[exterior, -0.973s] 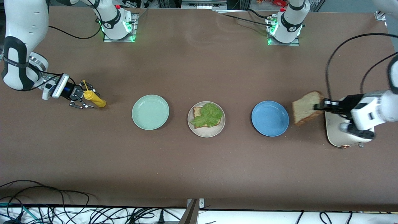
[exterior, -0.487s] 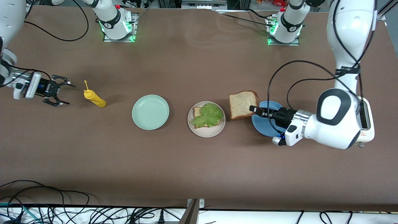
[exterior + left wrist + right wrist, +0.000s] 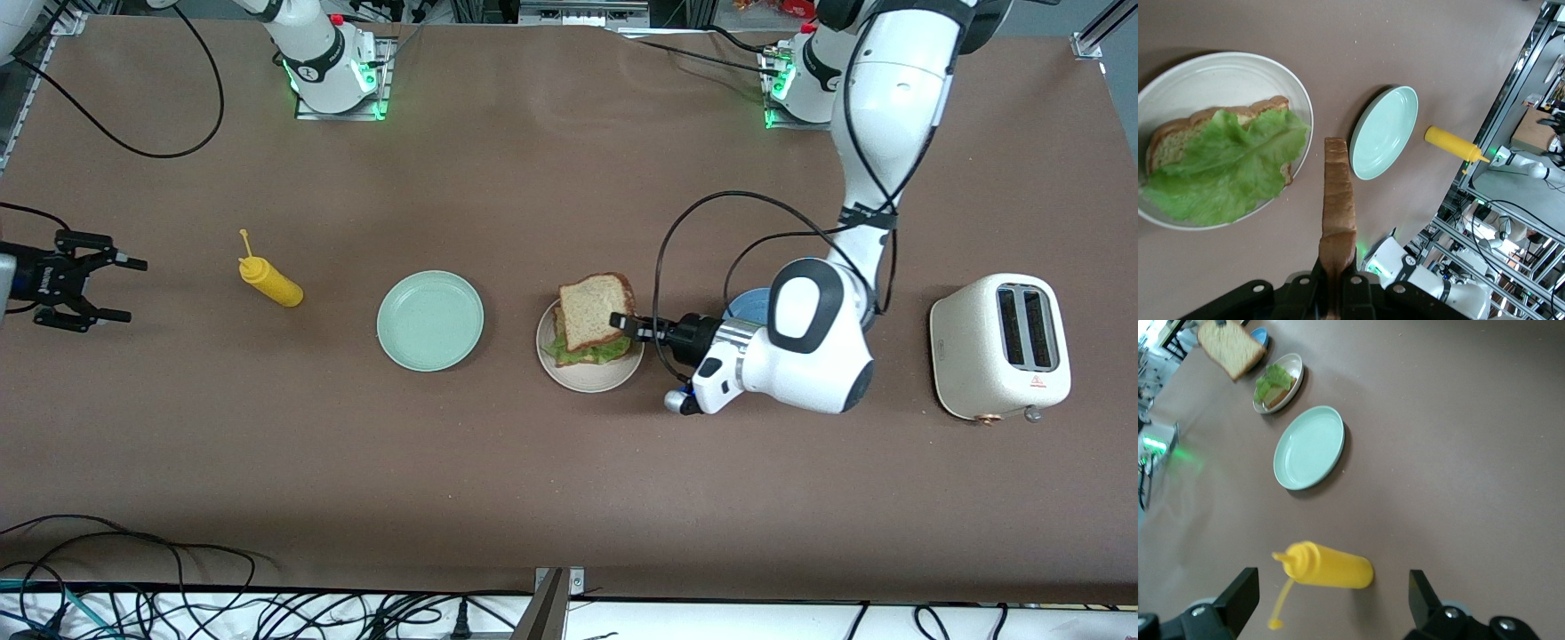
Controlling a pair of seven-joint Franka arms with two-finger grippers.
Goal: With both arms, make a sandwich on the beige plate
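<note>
The beige plate (image 3: 587,380) sits mid-table and holds a bread slice (image 3: 1178,137) topped with a green lettuce leaf (image 3: 589,352). My left gripper (image 3: 621,322) is shut on a second bread slice (image 3: 594,308) and holds it over the plate and lettuce. In the left wrist view the held slice (image 3: 1338,213) shows edge-on, just beside the plate (image 3: 1225,73). My right gripper (image 3: 111,289) is open and empty at the right arm's end of the table, apart from the yellow mustard bottle (image 3: 271,282). The right wrist view shows the bottle (image 3: 1328,565) between the spread fingers.
A mint-green plate (image 3: 430,320) stands between the bottle and the beige plate. A blue plate (image 3: 749,304) is mostly hidden under the left arm. A cream toaster (image 3: 1000,345) stands at the left arm's end. Cables lie along the table's near edge.
My left gripper has carried the bread slice from beside the toaster, past the blue plate, to over the beige plate. My right gripper has let go of the mustard bottle and drawn away from it.
</note>
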